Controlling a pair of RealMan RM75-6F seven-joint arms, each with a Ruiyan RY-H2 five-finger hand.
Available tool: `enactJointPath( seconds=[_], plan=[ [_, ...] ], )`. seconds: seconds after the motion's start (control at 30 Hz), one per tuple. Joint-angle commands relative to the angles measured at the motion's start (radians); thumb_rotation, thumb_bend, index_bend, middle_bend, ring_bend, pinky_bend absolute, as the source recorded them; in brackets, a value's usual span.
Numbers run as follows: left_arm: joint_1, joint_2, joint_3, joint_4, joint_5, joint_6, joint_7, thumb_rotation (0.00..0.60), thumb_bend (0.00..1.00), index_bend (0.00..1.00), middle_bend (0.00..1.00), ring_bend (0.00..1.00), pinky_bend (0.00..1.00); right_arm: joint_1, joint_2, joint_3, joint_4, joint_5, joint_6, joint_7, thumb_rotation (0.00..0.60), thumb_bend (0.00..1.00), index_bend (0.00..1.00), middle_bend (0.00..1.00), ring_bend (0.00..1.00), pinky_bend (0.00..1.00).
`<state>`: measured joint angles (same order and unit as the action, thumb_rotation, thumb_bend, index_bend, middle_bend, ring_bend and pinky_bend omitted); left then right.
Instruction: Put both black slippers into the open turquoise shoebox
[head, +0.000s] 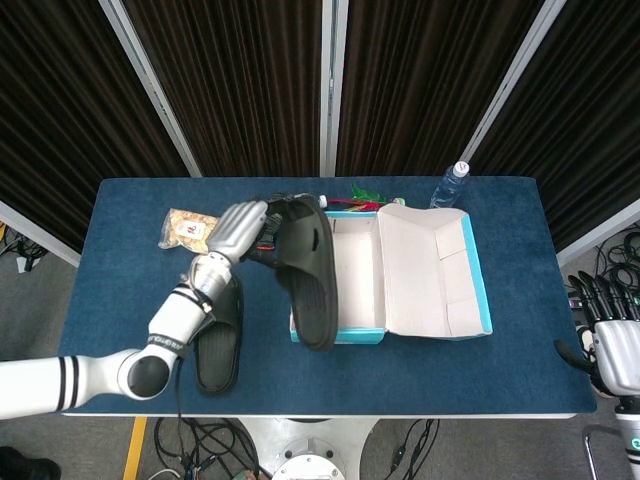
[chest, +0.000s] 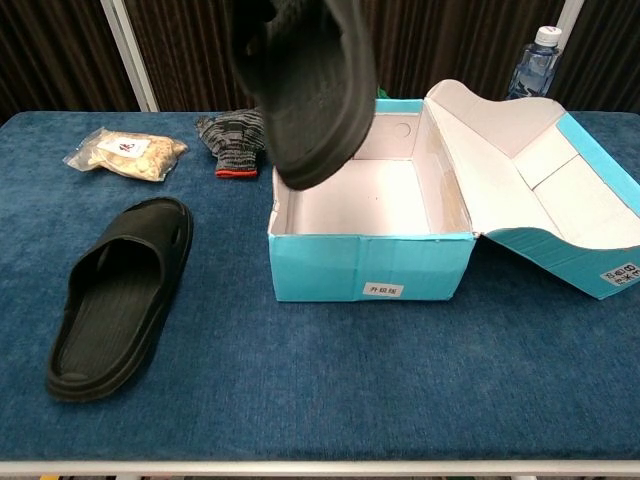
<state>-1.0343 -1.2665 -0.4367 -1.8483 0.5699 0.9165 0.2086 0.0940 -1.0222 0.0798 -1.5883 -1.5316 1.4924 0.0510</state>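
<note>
My left hand (head: 238, 230) holds one black slipper (head: 308, 272) up in the air, hanging over the left wall of the open turquoise shoebox (head: 338, 335). From the chest, that slipper (chest: 305, 90) hangs sole-out above the box's (chest: 370, 265) back left corner; the hand itself is out of frame. The other black slipper (head: 218, 335) lies flat on the blue table left of the box, also seen from the chest (chest: 118, 295). My right hand (head: 612, 345) rests off the table's right edge, fingers apart, holding nothing.
A snack bag (head: 192, 230) and a striped glove (chest: 232, 135) lie at the back left. A water bottle (head: 450, 185) stands behind the box's open lid (head: 435, 270). Colourful items (head: 362, 200) lie behind the box.
</note>
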Motion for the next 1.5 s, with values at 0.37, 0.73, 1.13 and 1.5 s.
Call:
enactJointPath(
  seconds=[0.37,0.73,1.13,1.5],
  plan=[
    [-0.153,-0.447,-0.06,0.64,0.268,-0.177,-0.313,0.6,0.0,0.65,0.66,0.88,0.78,0.026,0.047,0.016,-0.074,0.024,-0.036,-0.075,0.6,0.12,0.0,0.06,0.0,0.0],
    [-0.219,-0.618,-0.042,0.921,0.335,-0.215,-0.389,0.6,0.0,0.66,0.66,0.87,0.74,0.031,0.057,0.021,-0.1,0.051,-0.049,-0.106,0.6,0.12,0.0,0.06,0.0,0.0],
    [-0.239,-0.714,-0.034,1.082,0.415,-0.244,-0.489,0.6,0.0,0.66,0.66,0.87,0.74,0.031,0.056,0.022,-0.108,0.066,-0.053,-0.119,0.6,0.12,0.0,0.06,0.0,0.0],
    [-0.237,-0.793,-0.023,1.19,0.446,-0.287,-0.556,0.6,0.0,0.67,0.66,0.87,0.73,0.024,0.057,0.02,-0.103,0.074,-0.049,-0.112,0.6,0.12,0.0,0.06,0.0,0.0]
  ],
)
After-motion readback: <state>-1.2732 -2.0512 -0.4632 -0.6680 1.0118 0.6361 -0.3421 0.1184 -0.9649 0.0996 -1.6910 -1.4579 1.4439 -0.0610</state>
